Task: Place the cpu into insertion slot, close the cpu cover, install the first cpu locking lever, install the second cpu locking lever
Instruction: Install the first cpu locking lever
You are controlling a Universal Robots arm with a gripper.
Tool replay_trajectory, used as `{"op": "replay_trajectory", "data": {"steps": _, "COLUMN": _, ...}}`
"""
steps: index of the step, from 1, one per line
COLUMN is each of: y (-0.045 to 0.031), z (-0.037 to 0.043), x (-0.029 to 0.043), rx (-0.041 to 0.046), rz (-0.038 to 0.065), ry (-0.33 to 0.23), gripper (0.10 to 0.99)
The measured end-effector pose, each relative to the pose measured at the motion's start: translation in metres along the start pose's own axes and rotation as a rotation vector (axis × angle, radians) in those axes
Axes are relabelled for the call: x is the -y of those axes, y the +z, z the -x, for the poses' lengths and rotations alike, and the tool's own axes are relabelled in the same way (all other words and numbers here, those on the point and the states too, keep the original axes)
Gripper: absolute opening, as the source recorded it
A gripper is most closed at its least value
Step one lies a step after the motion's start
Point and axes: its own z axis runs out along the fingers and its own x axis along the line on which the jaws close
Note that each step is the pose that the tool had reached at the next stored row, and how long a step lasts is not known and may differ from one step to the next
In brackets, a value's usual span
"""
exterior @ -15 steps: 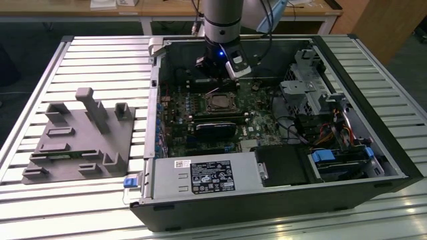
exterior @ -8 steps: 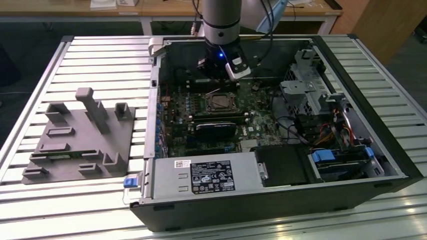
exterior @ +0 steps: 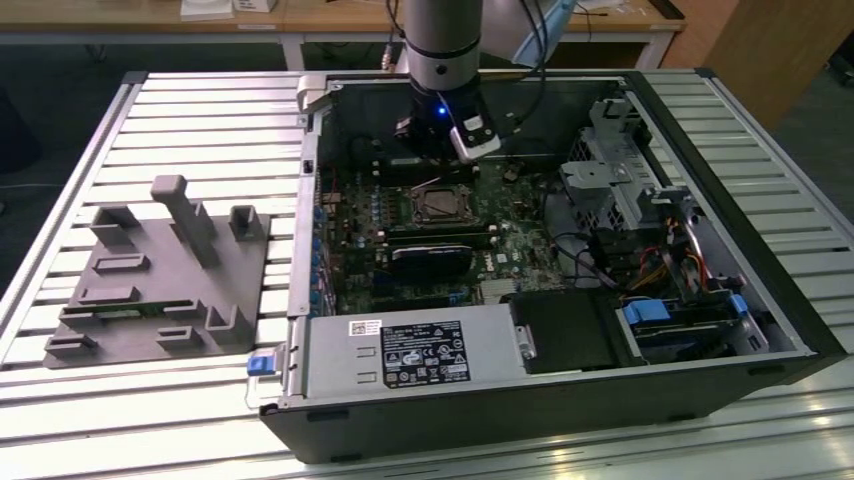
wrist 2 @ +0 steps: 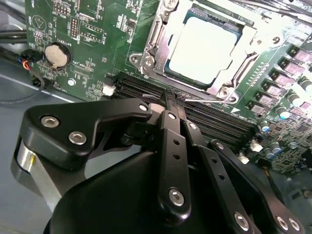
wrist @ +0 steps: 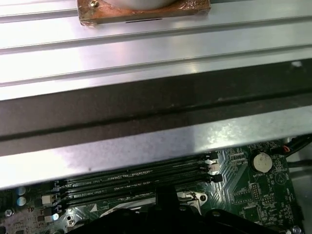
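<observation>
The cpu (wrist 2: pixel 204 48) lies flat in the insertion slot (exterior: pixel 437 205) of the green motherboard (exterior: pixel 514 245), its pale face showing through the cut-out. The silver cpu cover (wrist 2: pixel 158 29) lies down around it. My gripper (wrist 2: pixel 174 100) hangs just behind the slot in the exterior view (exterior: pixel 447 160), over the black memory slots (wrist 2: pixel 214 117). Its black fingers (wrist 2: pixel 168 122) are pressed together with nothing between them. Whether the locking levers are latched I cannot tell.
The open computer case (exterior: pixel 787 330) lies on a slatted metal table (exterior: pixel 200 110). A power supply (exterior: pixel 414 355), cables and a drive cage (exterior: pixel 607 190) crowd the case. A grey fixture (exterior: pixel 160 280) stands at the exterior view's left. A coin battery (wrist: pixel 262 162) sits near the memory slots (wrist: pixel 136 178).
</observation>
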Motion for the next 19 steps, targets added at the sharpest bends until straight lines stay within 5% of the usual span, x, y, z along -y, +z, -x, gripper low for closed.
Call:
{"op": "replay_trajectory", "data": {"steps": 6, "y": 0.0024, "z": -0.0006, "x": 0.0003, "rx": 0.0150, "rz": -0.007, "ry": 0.084, "gripper": 0.106}}
{"op": "replay_trajectory", "data": {"steps": 14, "y": 0.0033, "z": -0.0049, "x": -0.0008, "rx": 0.0178, "rz": -0.008, "ry": 0.091, "gripper": 0.106}}
{"op": "replay_trajectory", "data": {"steps": 19, "y": 0.0044, "z": -0.0051, "x": -0.0010, "rx": 0.0308, "rz": -0.014, "ry": 0.130, "gripper": 0.106}}
